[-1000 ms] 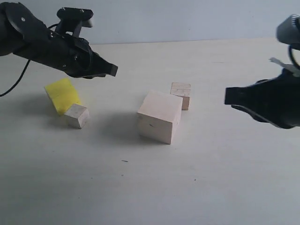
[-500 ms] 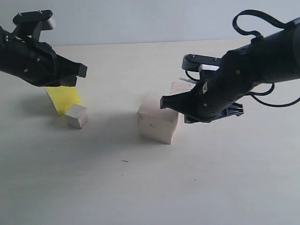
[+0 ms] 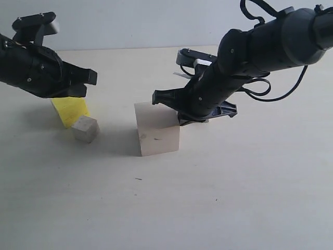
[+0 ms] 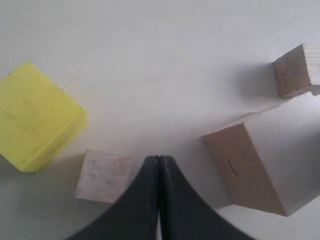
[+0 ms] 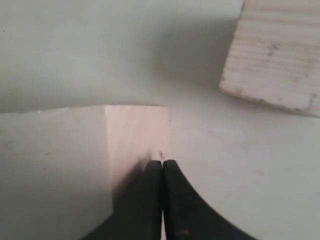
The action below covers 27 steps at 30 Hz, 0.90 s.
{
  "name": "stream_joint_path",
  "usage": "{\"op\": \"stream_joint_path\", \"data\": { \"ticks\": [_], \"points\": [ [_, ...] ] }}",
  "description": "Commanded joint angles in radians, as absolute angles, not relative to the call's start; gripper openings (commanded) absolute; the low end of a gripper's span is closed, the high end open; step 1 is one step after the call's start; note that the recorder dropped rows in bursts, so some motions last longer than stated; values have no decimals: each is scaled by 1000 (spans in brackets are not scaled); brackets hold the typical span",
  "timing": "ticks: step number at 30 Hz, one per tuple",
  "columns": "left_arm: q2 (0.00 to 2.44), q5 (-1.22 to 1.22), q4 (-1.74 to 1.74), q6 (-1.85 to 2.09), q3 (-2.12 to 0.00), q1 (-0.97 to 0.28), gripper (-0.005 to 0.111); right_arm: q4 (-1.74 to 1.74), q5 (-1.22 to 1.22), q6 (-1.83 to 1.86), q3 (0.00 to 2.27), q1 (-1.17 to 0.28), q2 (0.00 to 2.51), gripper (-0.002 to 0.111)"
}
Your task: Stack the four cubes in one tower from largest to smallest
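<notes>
Nothing was stacked yet. On the table [image 3: 234, 198], the right fingers [image 3: 158, 97], clenched empty, seemingly pressed the large cube [image 3: 156, 136] into position. The left fingers [image 3: 91, 77], also clenched, had to open next for the yellow cube [image 3: 70, 110].

We see nothing stacked: large pale wood cube [image 3: 156, 130] mid-scene, yellow cube [image 3: 70, 110] off left, one small wood cube [image 3: 85, 129] just beside it, other small wood cube [image 4: 297, 70] just beside the large one.
</notes>
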<state>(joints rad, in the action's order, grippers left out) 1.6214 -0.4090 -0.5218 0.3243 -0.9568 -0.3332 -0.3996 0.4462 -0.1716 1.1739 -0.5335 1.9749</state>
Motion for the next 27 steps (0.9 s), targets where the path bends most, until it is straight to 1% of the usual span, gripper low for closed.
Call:
{"op": "stream_joint_path", "data": {
  "ticks": [1, 4, 8, 13, 19, 27],
  "points": [
    [1629, -422, -630, 400, -955, -347, 0, -407, 465, -157, 1187, -533, 1981, 0],
    [1669, -439, -698, 459, -955, -379, 0, -389, 481, -157, 1187, -533, 1976, 0],
    [1744, -449, -702, 464, -955, -408, 0, -374, 524, -157, 1187, -533, 1976, 0],
    [1798, -450, -756, 504, -955, -408, 0, -374, 573, -157, 1187, -533, 1976, 0],
    [1826, -473, -983, 712, -955, -408, 0, -427, 600, -107, 1187, -535, 1976, 0],
    [1868, -478, -1023, 757, -962, -408, 0, -528, 573, 0, 1187, -535, 1976, 0]
  ]
}}
